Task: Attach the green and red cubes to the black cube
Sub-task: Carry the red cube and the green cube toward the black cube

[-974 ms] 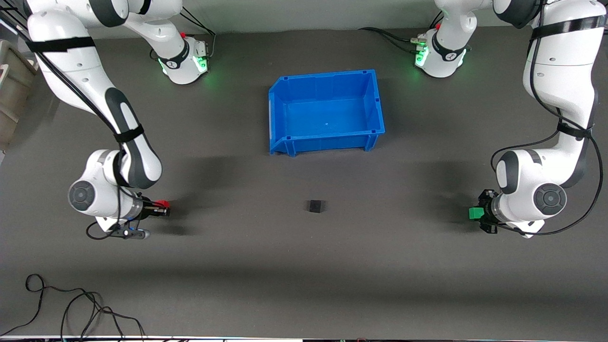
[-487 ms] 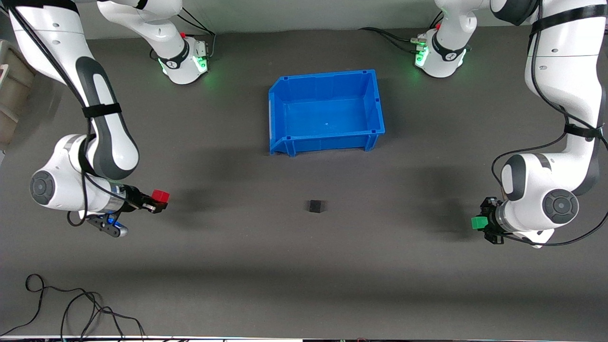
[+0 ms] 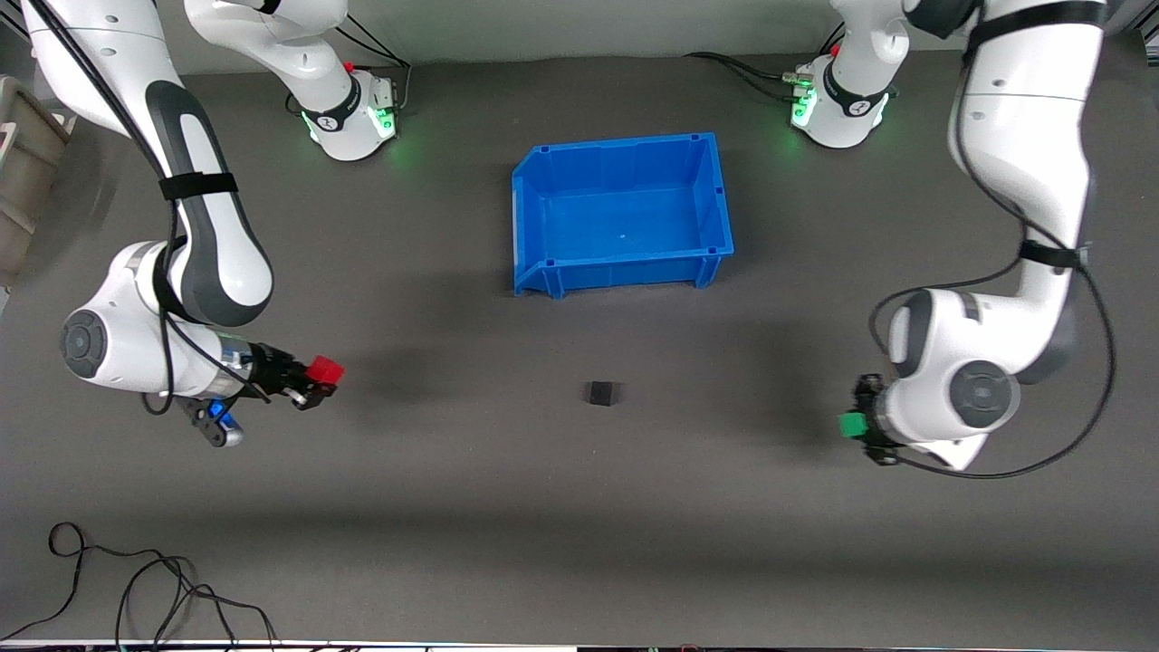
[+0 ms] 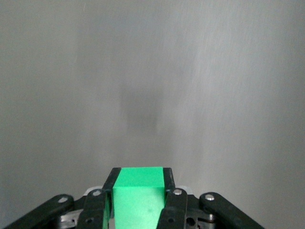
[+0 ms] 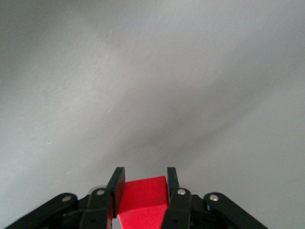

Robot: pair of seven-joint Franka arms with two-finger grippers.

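The black cube point(image 3: 601, 393) rests alone on the grey mat, nearer the front camera than the blue bin. My right gripper point(image 3: 319, 376) hangs above the mat toward the right arm's end, shut on the red cube point(image 3: 324, 369); the right wrist view shows that red cube point(image 5: 142, 195) clamped between both fingers. Toward the left arm's end, my left gripper point(image 3: 856, 426) is shut on the green cube point(image 3: 852, 425), and in the left wrist view the green cube point(image 4: 139, 194) fills the gap between the fingers. Both grippers point nearly straight down at the mat, each well apart from the black cube.
A blue bin point(image 3: 531, 204) with nothing in it stands mid-table, farther from the front camera than the black cube. A loose black cable point(image 3: 136, 580) lies near the front edge at the right arm's end. Grey mat covers the table.
The left arm has swung inward, carrying the green cube closer to the black cube. The right gripper shifted slightly inward with the red cube. The black cube stayed put.
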